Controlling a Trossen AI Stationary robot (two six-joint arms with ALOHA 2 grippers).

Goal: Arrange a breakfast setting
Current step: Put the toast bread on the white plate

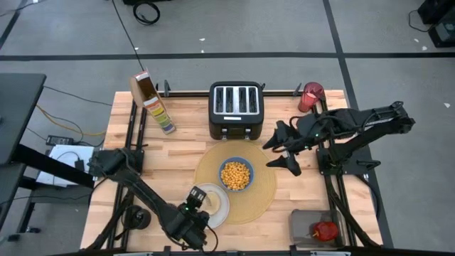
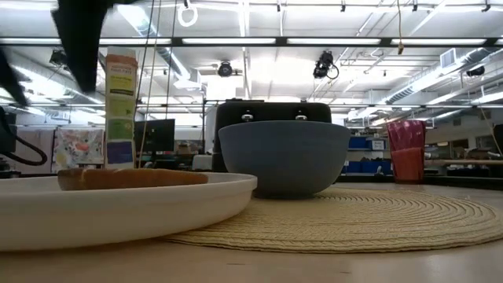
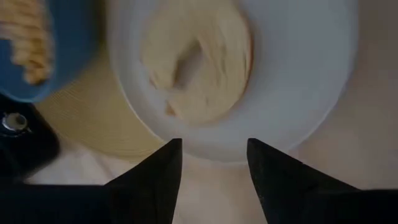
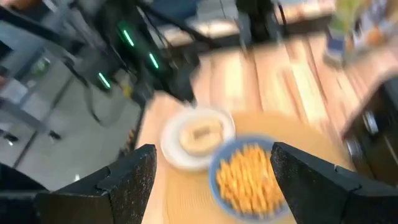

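Observation:
A round tan placemat [image 1: 259, 195] lies in the middle of the table. On it stands a blue bowl [image 1: 236, 175] of yellow cereal. A white plate [image 1: 217, 206] with a bagel half rests partly on the mat's near left edge. My left gripper [image 3: 213, 149] is open above the plate's left rim and touches nothing. My right gripper [image 1: 279, 151] is open and empty above the table, right of the mat. A translucent red cup [image 1: 311, 96] stands at the far right. A red bell pepper [image 1: 325, 230] lies in a grey tray. No spoon shows.
A black four-slot toaster [image 1: 236, 109] stands just behind the mat. A tall cereal box [image 1: 151, 102] stands at the far left. The grey tray [image 1: 302, 226] sits at the near right corner. Bare wood shows left of the plate.

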